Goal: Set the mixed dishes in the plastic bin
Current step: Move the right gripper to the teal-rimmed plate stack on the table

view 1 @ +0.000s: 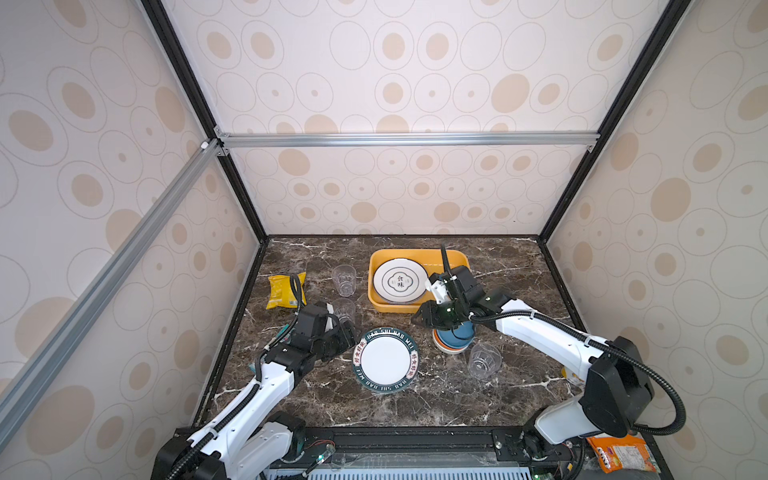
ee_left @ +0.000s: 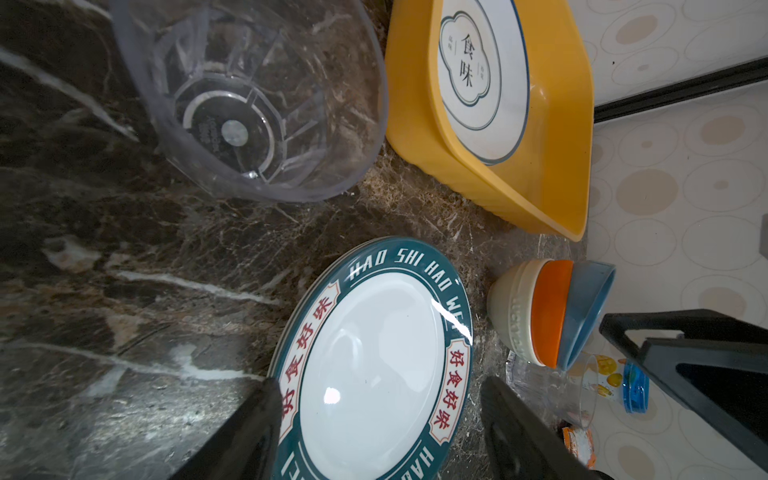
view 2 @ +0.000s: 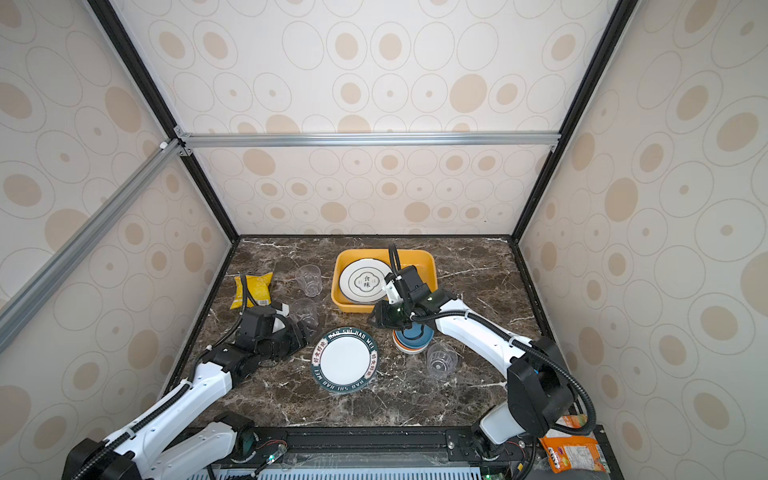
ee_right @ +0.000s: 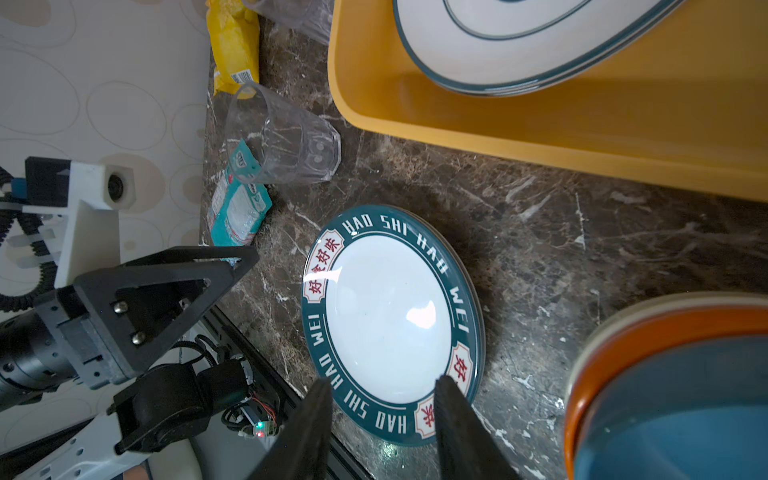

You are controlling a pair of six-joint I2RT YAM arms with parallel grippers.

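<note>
While the black-ringed plate (view 1: 400, 280) lies inside the yellow-orange bin (view 1: 390, 308), the green-rimmed plate (view 1: 385, 359), stacked bowls (view 1: 457, 336) and clear cups (view 1: 344, 279) sit on the tabletop (view 1: 519, 399). Left pincer (ee_left: 382, 386) and right pincer (ee_right: 384, 384) both stand apart, holding nothing, near the green-rimmed plate.
</note>
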